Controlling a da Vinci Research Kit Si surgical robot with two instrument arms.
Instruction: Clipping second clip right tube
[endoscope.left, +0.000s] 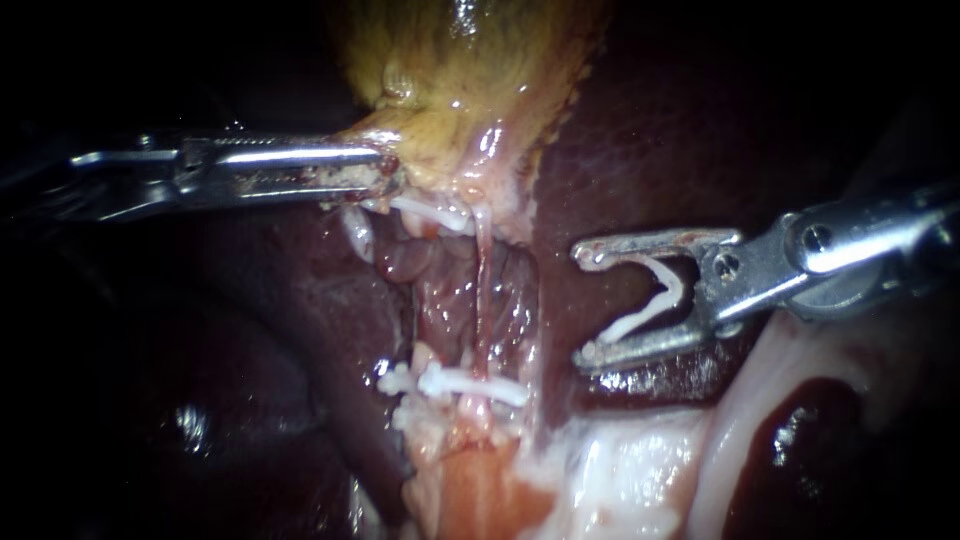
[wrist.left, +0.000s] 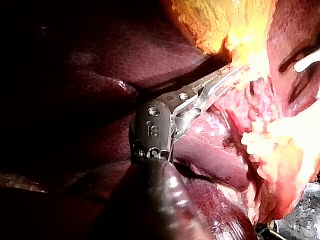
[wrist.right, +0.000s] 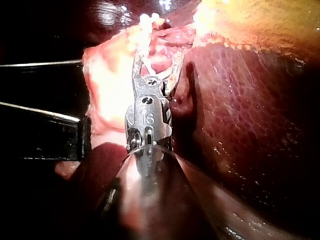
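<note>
The right tube (endoscope.left: 483, 300) runs as a thin pale strand down the middle of the opened tissue, between the gallbladder (endoscope.left: 470, 70) above and the fatty white tissue below. A white lower clip (endoscope.left: 470, 385) lies across its lower end. An upper clip (endoscope.left: 432, 212) sits higher, just left of the tube. My right instrument (endoscope.left: 582, 305) hangs off to the tube's right, over the dark liver (endoscope.left: 640, 130), apart from the tube. Its claw is spread wide and carries a loaded clip (endoscope.left: 645, 315), V-shaped, seated against both halves. My left instrument (endoscope.left: 385, 168) comes in level, its claw narrow and clamped on the yellowish lower edge of the gallbladder, just beside the upper clip.
</note>
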